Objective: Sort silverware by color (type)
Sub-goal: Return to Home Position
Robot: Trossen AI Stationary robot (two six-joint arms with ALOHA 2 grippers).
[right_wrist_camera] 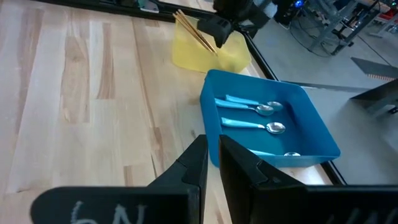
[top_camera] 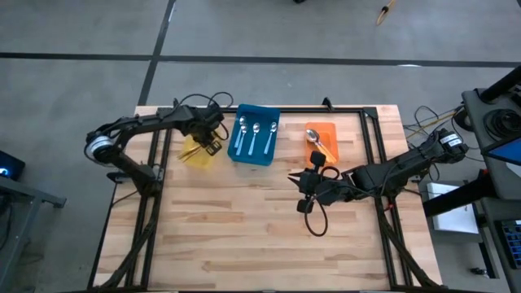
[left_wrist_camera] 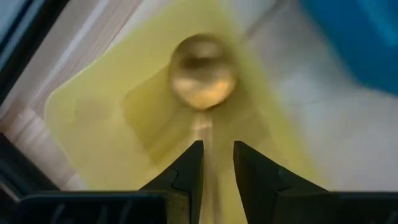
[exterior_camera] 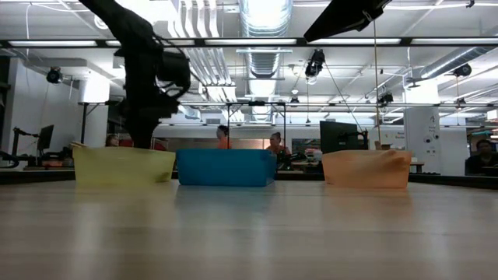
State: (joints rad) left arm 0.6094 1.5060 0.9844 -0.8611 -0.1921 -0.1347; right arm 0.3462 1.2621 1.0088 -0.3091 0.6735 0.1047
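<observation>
The table [top_camera: 228, 236] I work at is made of pale wooden planks, edged at the back and sides by a black metal frame [top_camera: 342, 108]. Around it lies a grey floor [top_camera: 73, 32] crossed by dark lines [top_camera: 244, 59]. Looking level across the wood, I see an open hall. A ribbed silver duct [exterior_camera: 264, 15] runs under the ceiling beside long bright light strips [exterior_camera: 436, 43]. There is a white wall [exterior_camera: 27, 101] on one side, a dark monitor [exterior_camera: 341, 137], and people [exterior_camera: 274, 145] seated far behind.
</observation>
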